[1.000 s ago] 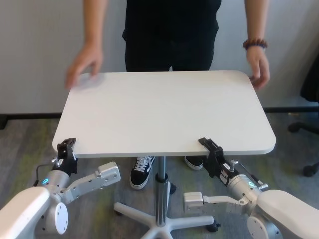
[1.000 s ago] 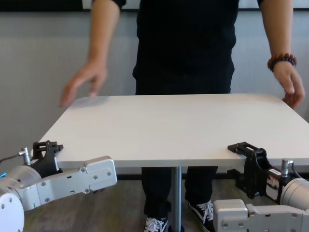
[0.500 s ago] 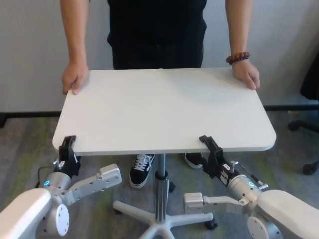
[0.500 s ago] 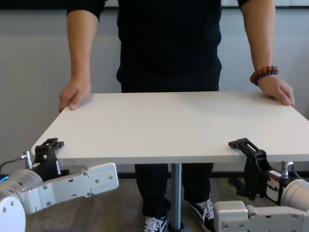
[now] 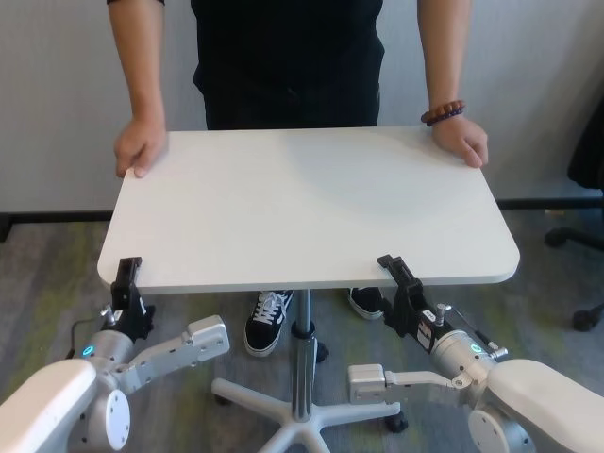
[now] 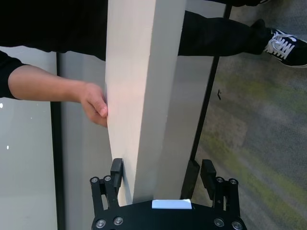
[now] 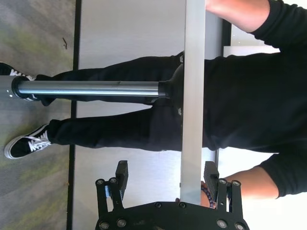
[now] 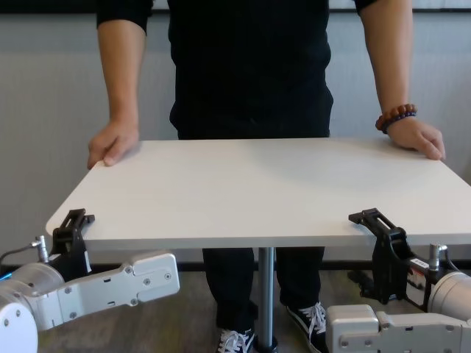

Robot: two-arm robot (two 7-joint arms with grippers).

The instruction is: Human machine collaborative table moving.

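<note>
The white table (image 5: pixel 302 203) stands on its silver pole (image 5: pixel 302 349) between me and the human (image 5: pixel 288 57). The human's hands rest on the two far corners, one (image 5: pixel 140 146) at the left and one (image 5: pixel 462 142) with a bead bracelet at the right. My left gripper (image 5: pixel 125 281) straddles the near edge by the left corner, open; in the left wrist view (image 6: pixel 162 170) one finger (image 6: pixel 116 168) lies against the tabletop. My right gripper (image 5: pixel 396 281) straddles the near edge right of centre, open; the edge (image 7: pixel 193 96) runs between its fingers.
The table's star base with casters (image 5: pixel 302 420) sits on the grey carpet between my arms. The human's sneakers (image 5: pixel 269 321) stand close behind the pole. A dark office chair (image 5: pixel 587 151) is at the far right. A grey wall is behind the human.
The human's hands came down from mid-air and now rest on the far corners. My left gripper opened wider over the near edge. The right gripper stayed put.
</note>
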